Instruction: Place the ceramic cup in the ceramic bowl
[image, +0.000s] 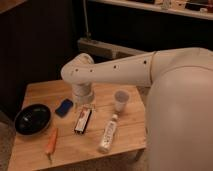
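The white ceramic cup (120, 99) stands upright on the wooden table (46, 91), right of centre. The glossy black ceramic bowl (32, 119) sits at the table's left edge with nothing in it. My white arm reaches in from the right and bends down at the table's middle. Below the wrist, my gripper (86, 106) hangs over the table between the two, left of the cup and well right of the bowl. Its fingers stand open with nothing in them.
A blue sponge (64, 107) lies between the bowl and the gripper. A clear plastic bottle (108, 132) lies on its side in front of the cup. An orange carrot (51, 142) lies near the front left edge. Dark shelving stands behind the table.
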